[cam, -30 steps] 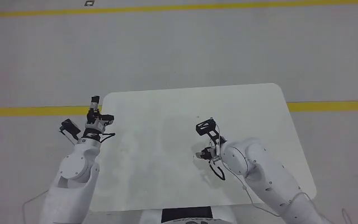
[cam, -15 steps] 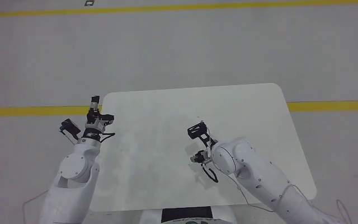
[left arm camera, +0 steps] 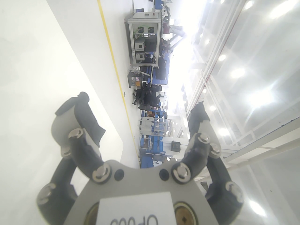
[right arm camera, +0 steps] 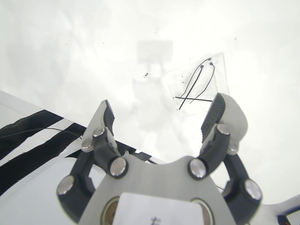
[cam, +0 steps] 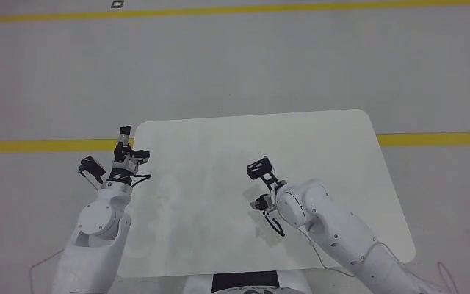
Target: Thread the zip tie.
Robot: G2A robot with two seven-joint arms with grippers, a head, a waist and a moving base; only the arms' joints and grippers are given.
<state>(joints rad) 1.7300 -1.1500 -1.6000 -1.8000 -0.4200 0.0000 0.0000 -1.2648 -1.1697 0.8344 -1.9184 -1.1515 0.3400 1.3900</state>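
Right end effector (right arm camera: 163,99) has shifted left — spread wide, empty, near zip ties (right arm camera: 190,88).

Zip ties (right arm camera: 187,98): black.
Plastic sheet (right arm camera: 220,76): clear.
Table (cam: 323,140): white, faint grey smudges.
Floor stripes (cam: 220,10): yellow on pale grey.
Right gripper (right arm camera: 163,111) pads (right arm camera: 212,114): black, ribbed, on silver-grey fingers.
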